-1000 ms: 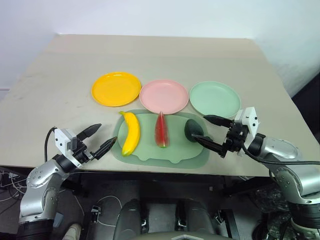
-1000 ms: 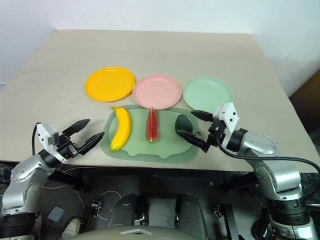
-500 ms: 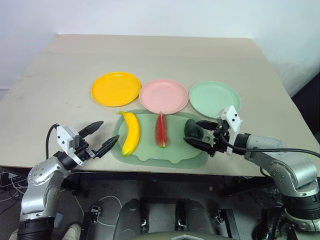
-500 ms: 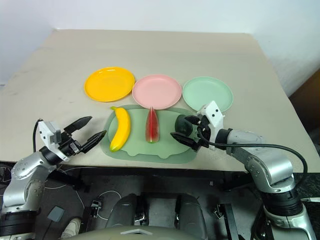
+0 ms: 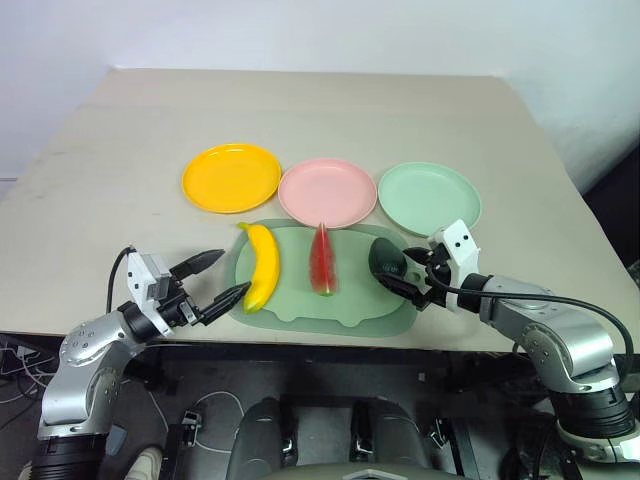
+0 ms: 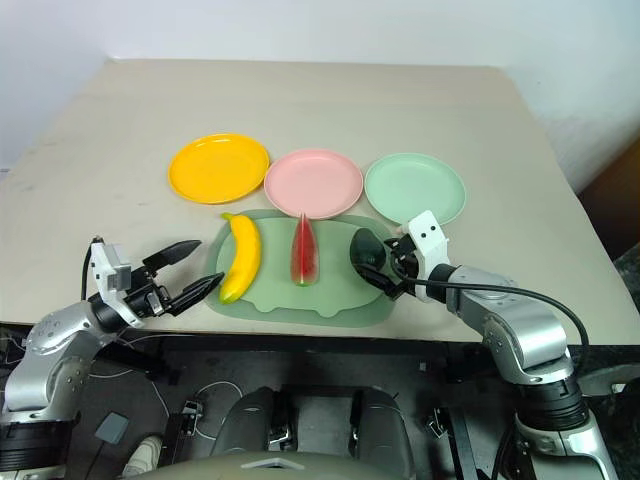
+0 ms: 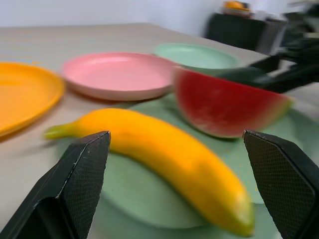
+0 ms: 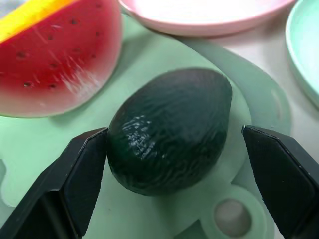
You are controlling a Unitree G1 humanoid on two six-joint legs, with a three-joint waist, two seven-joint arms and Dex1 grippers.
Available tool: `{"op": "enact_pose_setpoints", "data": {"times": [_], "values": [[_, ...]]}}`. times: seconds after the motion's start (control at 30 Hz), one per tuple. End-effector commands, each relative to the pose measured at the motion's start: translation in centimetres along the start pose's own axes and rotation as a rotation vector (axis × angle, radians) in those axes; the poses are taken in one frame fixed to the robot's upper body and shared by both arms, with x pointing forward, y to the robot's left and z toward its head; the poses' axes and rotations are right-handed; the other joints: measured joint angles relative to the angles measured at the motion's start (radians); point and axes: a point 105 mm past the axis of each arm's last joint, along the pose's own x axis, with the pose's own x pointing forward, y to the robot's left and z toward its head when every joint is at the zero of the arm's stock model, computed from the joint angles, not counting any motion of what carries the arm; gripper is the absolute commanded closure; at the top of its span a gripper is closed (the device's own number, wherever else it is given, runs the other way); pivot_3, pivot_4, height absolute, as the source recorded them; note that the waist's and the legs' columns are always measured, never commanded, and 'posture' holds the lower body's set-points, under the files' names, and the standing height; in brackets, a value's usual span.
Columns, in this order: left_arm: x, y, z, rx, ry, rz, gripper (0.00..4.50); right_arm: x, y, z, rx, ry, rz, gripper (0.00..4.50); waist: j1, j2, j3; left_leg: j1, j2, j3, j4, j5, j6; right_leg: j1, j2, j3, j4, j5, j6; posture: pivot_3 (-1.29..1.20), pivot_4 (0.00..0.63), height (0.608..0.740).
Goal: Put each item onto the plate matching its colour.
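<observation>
On the green mat [image 5: 330,300] at the near edge of the bench [image 5: 120,150], the avocado [image 8: 169,130] sits between the wide-open fingers of the right tool [image 5: 408,268], not yet gripped, with the mint green plate [image 5: 430,197] just beyond it. It looks like a light, hard, smooth plastic toy with a rounded body, so it may squirt out of a pinch; closing across its widest middle seems safest. The left tool [image 5: 218,276], also wide open and empty, points at the banana [image 5: 263,265], which lies beside the watermelon wedge [image 5: 321,260].
</observation>
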Motion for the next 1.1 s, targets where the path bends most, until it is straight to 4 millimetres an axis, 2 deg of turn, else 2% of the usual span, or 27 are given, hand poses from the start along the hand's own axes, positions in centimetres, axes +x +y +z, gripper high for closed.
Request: {"op": "enact_pose_setpoints", "data": {"times": [0.03,0.27,0.5,0.8,0.9,1.0,1.1], "values": [[0.6,-0.7,1.5,0.055,-0.021,-0.074,0.04,0.0,-0.3,0.5,0.006,-0.01,-0.013,0.0,0.001,0.0,0.0,0.0,0.0,0.0,0.0,0.0,0.0,0.0,0.0,0.0,0.0,0.0,0.0,0.0,0.15,0.695],[1.0,-1.7,2.0,0.051,-0.012,-0.151,0.04,0.3,-0.4,0.2,0.033,-0.008,-0.013,0.0,0.0,0.0,0.0,0.0,0.0,0.0,0.0,0.0,0.0,0.0,0.0,0.0,0.0,0.0,0.0,0.0,0.15,0.695],[1.3,-1.6,3.0,0.052,-0.034,-0.164,0.04,0.6,-0.6,0.5,0.056,-0.012,-0.022,0.0,0.0,0.0,0.0,0.0,0.0,0.0,0.0,0.0,0.0,0.0,0.0,0.0,0.0,0.0,0.0,0.0,0.15,0.695],[1.4,-1.4,3.2,0.037,-0.045,-0.147,0.04,0.7,-0.6,0.9,0.055,-0.012,-0.023,0.0,0.0,0.0,0.0,0.0,0.0,0.0,0.0,0.0,0.0,0.0,0.0,0.0,0.0,0.0,0.0,0.0,0.15,0.695],[1.4,-1.3,3.1,0.036,-0.043,-0.142,0.0,0.7,-0.7,1.2,0.052,-0.031,-0.035,0.56,0.0,0.0,0.0,0.0,0.0,0.0,0.0,0.0,0.0,0.0,0.0,0.0,0.0,0.0,0.0,0.0,0.15,0.695],[1.3,-1.2,3.1,0.037,-0.041,-0.137,0.0,0.5,-0.7,2.1,0.049,-0.063,-0.039,1.43,0.0,0.0,0.0,0.0,0.0,0.0,0.0,0.0,0.0,0.0,0.0,0.0,0.0,0.0,0.0,0.0,0.15,0.695],[1.2,-1.1,3.1,0.04,-0.04,-0.13,0.0,-0.1,-0.5,4.2,0.056,-0.139,-0.022,1.43,0.0,0.0,0.0,0.0,0.0,0.0,0.0,0.0,0.0,0.0,0.0,0.0,0.0,0.0,0.0,0.0,0.15,0.695]]}}
